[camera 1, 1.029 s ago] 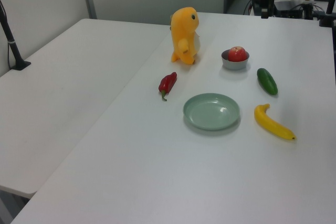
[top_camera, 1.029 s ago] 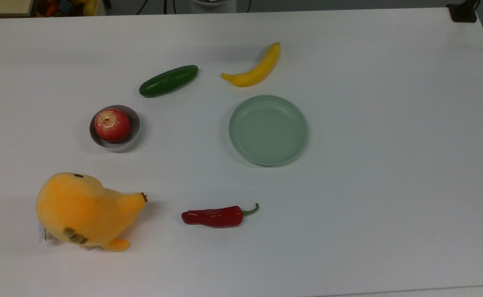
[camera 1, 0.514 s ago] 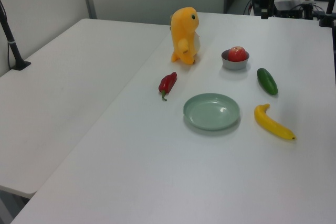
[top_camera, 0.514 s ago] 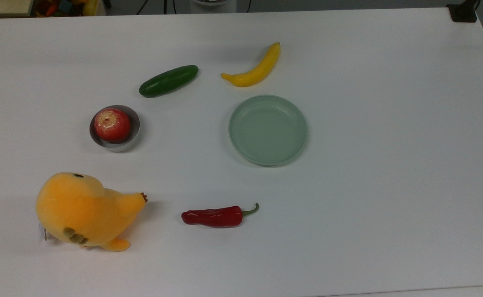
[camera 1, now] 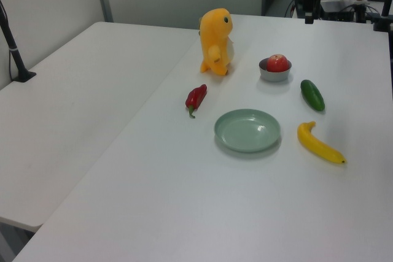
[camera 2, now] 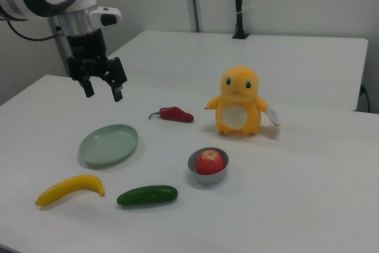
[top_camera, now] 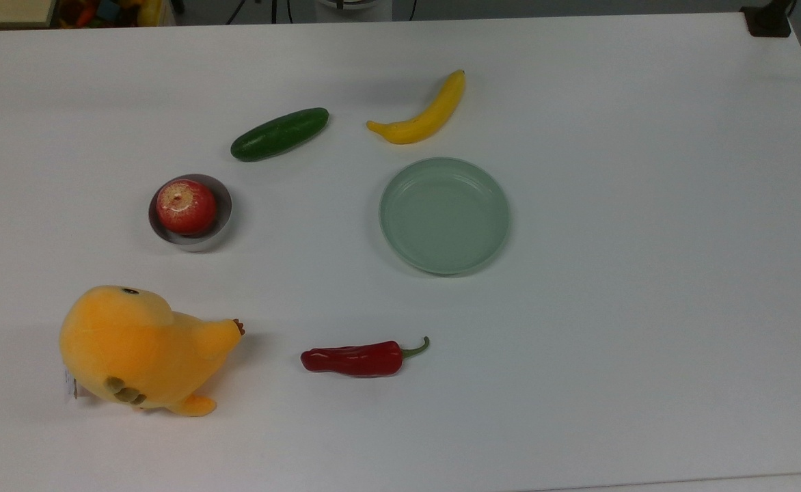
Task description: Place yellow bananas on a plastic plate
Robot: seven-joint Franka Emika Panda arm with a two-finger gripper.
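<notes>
The yellow banana [top_camera: 422, 113] [camera 1: 319, 143] [camera 2: 70, 188] lies flat on the white table, just beside the plastic plate. That plate [top_camera: 444, 214] [camera 1: 247, 130] [camera 2: 109, 144] is round, pale mint green and has nothing in it. In the right view my gripper [camera 2: 103, 91] hangs open in the air above the table, behind the plate and well away from the banana, with nothing between its fingers.
A dark green cucumber [top_camera: 279, 134] lies near the banana. A red apple sits in a small metal bowl [top_camera: 223, 225]. A red chili pepper [top_camera: 354, 359] and an orange plush toy [top_camera: 137, 350] rest further off. A second white table [camera 1: 73, 90] adjoins this one.
</notes>
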